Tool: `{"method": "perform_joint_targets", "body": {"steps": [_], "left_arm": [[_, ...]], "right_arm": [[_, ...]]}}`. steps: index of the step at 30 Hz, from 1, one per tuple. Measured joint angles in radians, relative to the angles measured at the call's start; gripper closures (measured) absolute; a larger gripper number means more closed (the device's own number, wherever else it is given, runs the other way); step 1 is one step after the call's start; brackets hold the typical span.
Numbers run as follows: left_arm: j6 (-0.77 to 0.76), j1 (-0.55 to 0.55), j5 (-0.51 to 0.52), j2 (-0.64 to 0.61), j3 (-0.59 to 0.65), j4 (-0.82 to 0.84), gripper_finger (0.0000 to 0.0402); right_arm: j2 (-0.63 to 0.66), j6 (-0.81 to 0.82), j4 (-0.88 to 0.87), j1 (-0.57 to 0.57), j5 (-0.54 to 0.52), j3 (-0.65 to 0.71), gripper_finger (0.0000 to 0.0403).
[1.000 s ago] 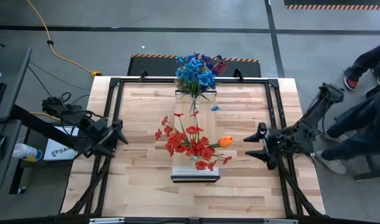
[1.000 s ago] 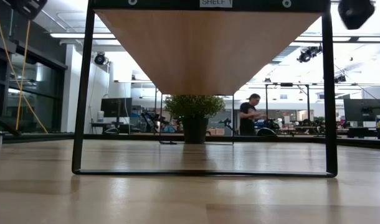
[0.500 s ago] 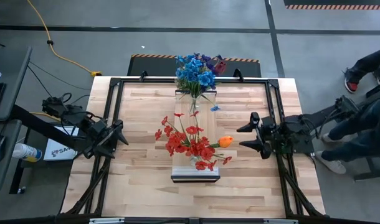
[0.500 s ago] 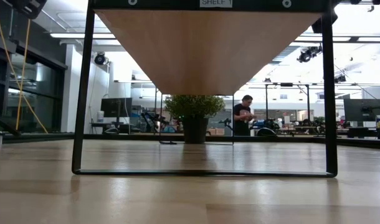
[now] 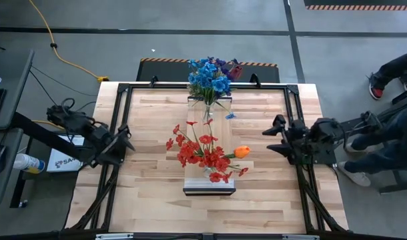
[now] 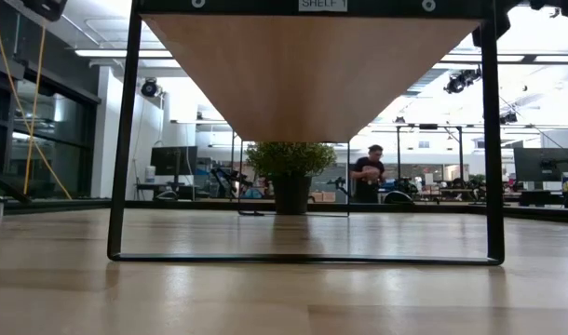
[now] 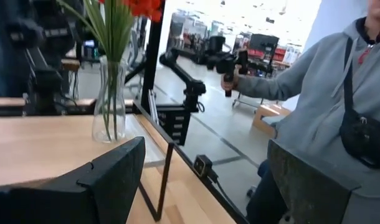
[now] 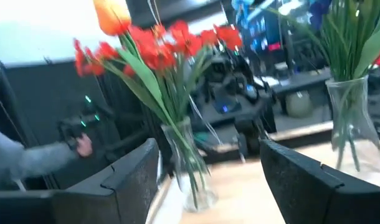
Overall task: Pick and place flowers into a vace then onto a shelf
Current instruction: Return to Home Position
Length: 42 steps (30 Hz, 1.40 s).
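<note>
The shelf [image 5: 219, 127] runs down the middle of the table, and I see its underside [image 6: 312, 65] in the low view. Two glass vases stand on it. The far vase [image 5: 208, 112] holds blue and purple flowers [image 5: 209, 77]. The near vase [image 8: 184, 168] holds red flowers [image 5: 202, 153] and an orange bloom [image 5: 242, 151], their stems stuck into it. My left gripper [image 5: 127, 140] hangs open at the table's left side, pointing level at the shelf. My right gripper [image 5: 269, 138] hangs open at the right side, facing both vases [image 8: 352, 124]. Neither touches anything.
A black metal frame [image 5: 120, 100] rings the tabletop, and the shelf's black legs [image 6: 124, 140] stand on it. A person in a grey top [image 7: 327, 112] stands past the table's right edge [image 5: 390, 133]. A bushy potted plant [image 6: 289, 172] stands under the shelf's far end.
My right gripper has swung toward the table's far edge, staying open and level beside the red flowers, and has turned about its wrist. My left gripper has rolled slightly in place. The vases and flowers have kept still.
</note>
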State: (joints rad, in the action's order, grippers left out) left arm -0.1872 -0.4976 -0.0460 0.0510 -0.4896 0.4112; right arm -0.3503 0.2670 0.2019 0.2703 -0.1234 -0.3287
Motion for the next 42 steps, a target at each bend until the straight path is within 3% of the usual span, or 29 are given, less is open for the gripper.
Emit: {"method": "perform_joint_targets", "body": {"steps": [6,18,31,42], "left_arm": [[0.036,0.000,0.011,-0.034,0.034,-0.013,0.0032],[0.074,0.000,-0.041,-0.036,0.218,-0.241,0.0032],[0.090,0.000,-0.036,-0.037,0.327,-0.322,0.0032],[0.109,0.000,0.030,-0.036,0.389,-0.356,0.0032]], "right_arm": [[0.102,0.019,0.117,0.000,0.068,0.115,0.0136],[0.110,0.041,0.261,0.000,0.067,0.234,0.0136],[0.108,-0.006,0.240,0.000,0.050,0.247,0.0134],[0.107,-0.051,0.176,0.001,-0.073,0.247,0.0134]]}}
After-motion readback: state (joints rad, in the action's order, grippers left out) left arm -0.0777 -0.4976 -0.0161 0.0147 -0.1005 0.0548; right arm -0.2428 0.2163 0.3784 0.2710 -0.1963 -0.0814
